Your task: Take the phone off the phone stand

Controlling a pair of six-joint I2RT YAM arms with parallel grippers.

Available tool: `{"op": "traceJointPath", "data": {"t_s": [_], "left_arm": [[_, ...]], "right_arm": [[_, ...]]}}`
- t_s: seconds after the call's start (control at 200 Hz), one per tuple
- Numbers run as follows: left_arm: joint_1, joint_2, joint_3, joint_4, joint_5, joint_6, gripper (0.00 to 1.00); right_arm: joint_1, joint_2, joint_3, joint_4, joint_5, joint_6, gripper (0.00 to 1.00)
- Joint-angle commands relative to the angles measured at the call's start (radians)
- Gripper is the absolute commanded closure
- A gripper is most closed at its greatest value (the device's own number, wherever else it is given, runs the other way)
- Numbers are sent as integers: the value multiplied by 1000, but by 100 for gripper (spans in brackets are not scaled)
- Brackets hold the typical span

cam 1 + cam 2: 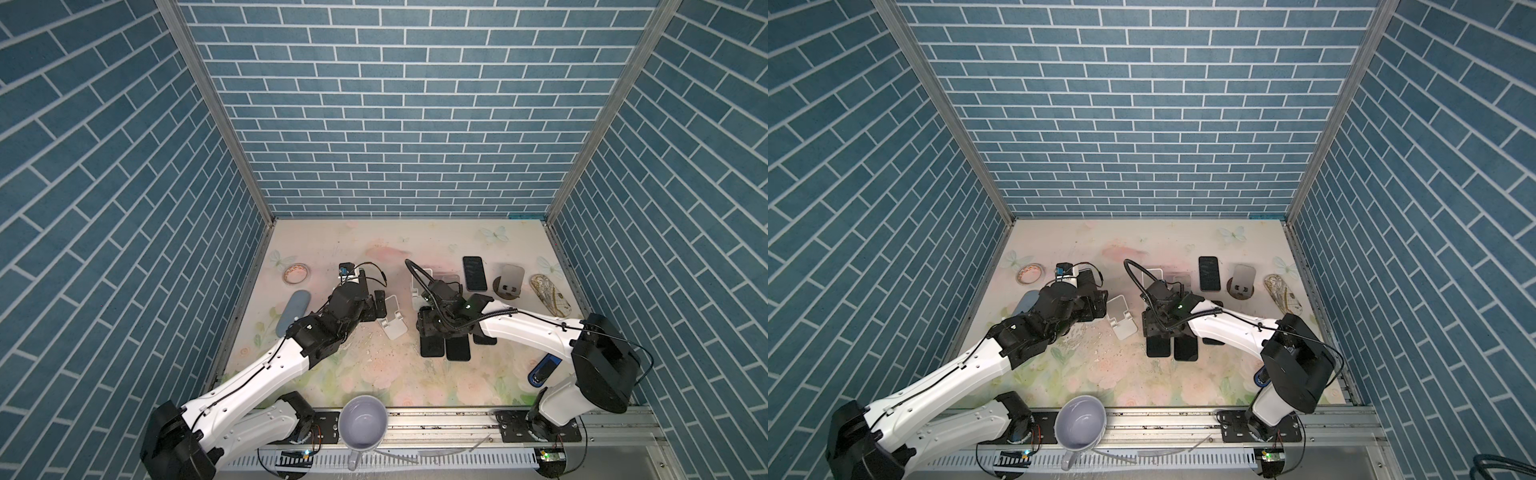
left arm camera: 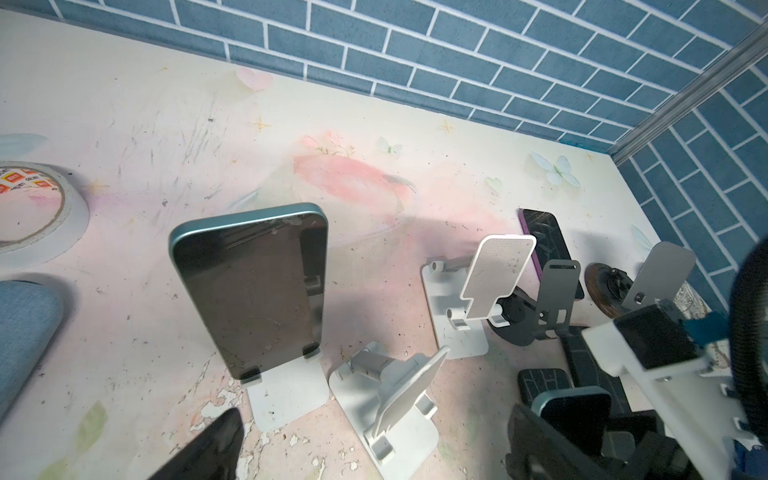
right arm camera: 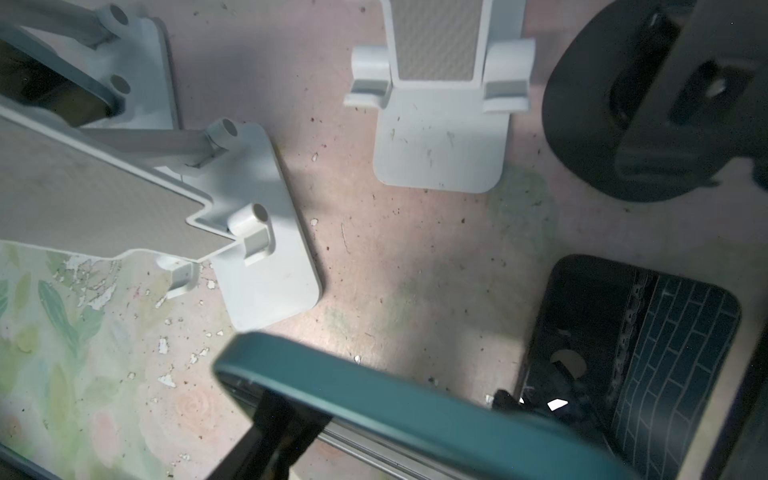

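The floral table (image 1: 374, 374) fills the floor of the blue brick-patterned booth, and both white-and-black arms reach over it from the near rail. The left gripper (image 1: 376, 309) is spread wide and empty, aimed at a white phone stand (image 2: 286, 395). In the left wrist view one dark finger (image 2: 208, 449) shows close to that stand's base. The teal phone (image 2: 253, 291) leans on this stand, screen outward, its lower edge caught in the two front lips. Just beside it is an empty white stand (image 2: 390, 399), turned at an angle. Farther off are another white stand (image 2: 494, 270) and a dark stand (image 2: 557, 291), both bare. The right gripper (image 1: 428, 328) is clamped on a second teal phone (image 3: 395, 395), which it holds clear of the table, near the dark phones (image 1: 431, 347) lying flat around the middle. One more dark phone (image 1: 474, 273) lies flat toward the back wall, next to a round-based stand (image 1: 509, 282). A pale mug (image 1: 363, 424) is at the near rail between the arm bases. A blue-grey oval case (image 1: 292, 311) lies by the left edge and a patterned case (image 1: 549, 295) by the right. A tape roll (image 1: 296, 273) sits toward the back on the left
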State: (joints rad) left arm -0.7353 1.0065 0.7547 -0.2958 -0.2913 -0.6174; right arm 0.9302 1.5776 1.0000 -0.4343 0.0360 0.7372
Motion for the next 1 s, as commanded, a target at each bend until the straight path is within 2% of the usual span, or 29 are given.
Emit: {"op": "traceJointPath", "data": {"t_s": [0.0, 0.435, 0.995], "left_arm": [[-13, 9, 20, -15, -23, -9, 0], [-13, -2, -1, 50, 9, 27, 0], [-13, -6, -35, 130, 14, 50, 0]], "right_arm": [[1, 33, -5, -2, -35, 52, 61], [1, 142, 26, -7, -84, 56, 61], [1, 235, 86, -100, -54, 52, 60]]}}
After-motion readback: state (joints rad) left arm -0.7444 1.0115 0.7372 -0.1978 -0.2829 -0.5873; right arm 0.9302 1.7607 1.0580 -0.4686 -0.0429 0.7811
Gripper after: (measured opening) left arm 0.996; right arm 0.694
